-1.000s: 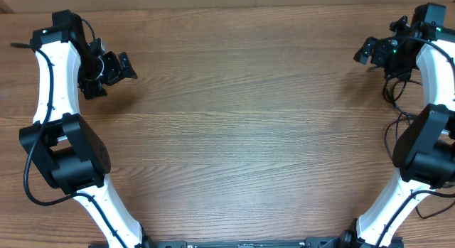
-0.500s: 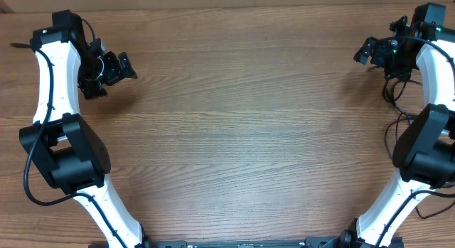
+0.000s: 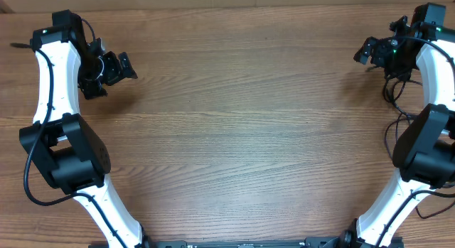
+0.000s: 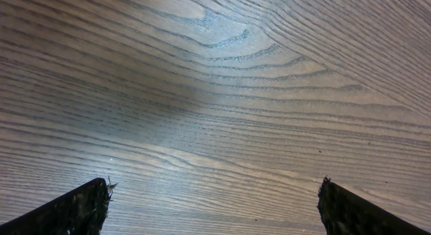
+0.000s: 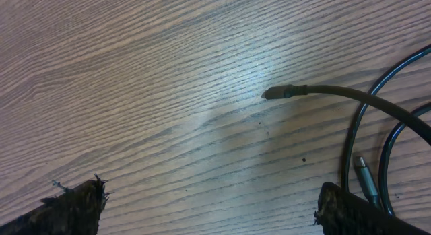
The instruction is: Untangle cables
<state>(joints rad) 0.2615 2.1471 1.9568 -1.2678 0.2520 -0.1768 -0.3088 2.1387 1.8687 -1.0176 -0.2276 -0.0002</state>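
The cables lie at the far right of the table. In the right wrist view, a black cable (image 5: 350,95) ends in a small plug (image 5: 275,93), thin black loops (image 5: 353,137) curve beside it, and a silvery-tipped plug (image 5: 364,176) lies by my right finger. In the overhead view, thin black cords (image 3: 389,92) trail below my right gripper (image 3: 367,52). My right gripper (image 5: 212,209) is open and empty, its pads (image 5: 74,207) wide apart over bare wood. My left gripper (image 3: 112,76) is at the far left, also open and empty (image 4: 215,209), with no cable near it.
The wooden table (image 3: 242,120) fills the view. The white arms with black joints stand along the left edge (image 3: 60,155) and the right edge (image 3: 426,148). Thicker black arm wires hang by the right arm (image 3: 389,138).
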